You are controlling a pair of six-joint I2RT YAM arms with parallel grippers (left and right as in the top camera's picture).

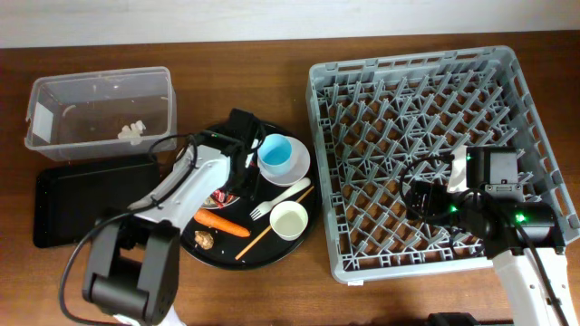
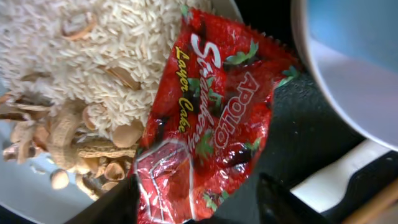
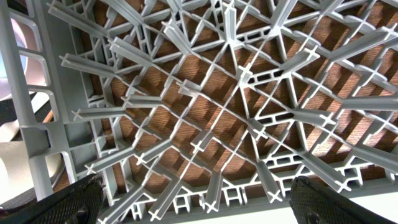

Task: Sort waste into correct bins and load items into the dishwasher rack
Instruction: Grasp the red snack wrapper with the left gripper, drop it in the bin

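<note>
In the left wrist view a crumpled red wrapper (image 2: pixel 211 118) lies on pale rice scraps (image 2: pixel 106 56) and nut shells on a white plate (image 2: pixel 25 193). My left gripper (image 2: pixel 199 208) is open, with its fingers on either side of the wrapper's lower end. In the overhead view it hangs over the round black tray (image 1: pixel 272 254). The light blue cup (image 1: pixel 275 151), small white cup (image 1: pixel 289 220), white fork (image 1: pixel 279 198), chopsticks (image 1: pixel 272 226), carrot (image 1: pixel 222 223) and brown lump (image 1: pixel 203 239) lie on that tray. My right gripper (image 3: pixel 199 205) is open and empty over the grey dishwasher rack (image 1: pixel 435 91).
The clear tub (image 1: pixel 54 95) stands at the back left with some pale scraps (image 1: pixel 132 131) in it. The shallow black tray (image 1: pixel 82 204) lies in front of it. The left arm's cable loops over the table's front left.
</note>
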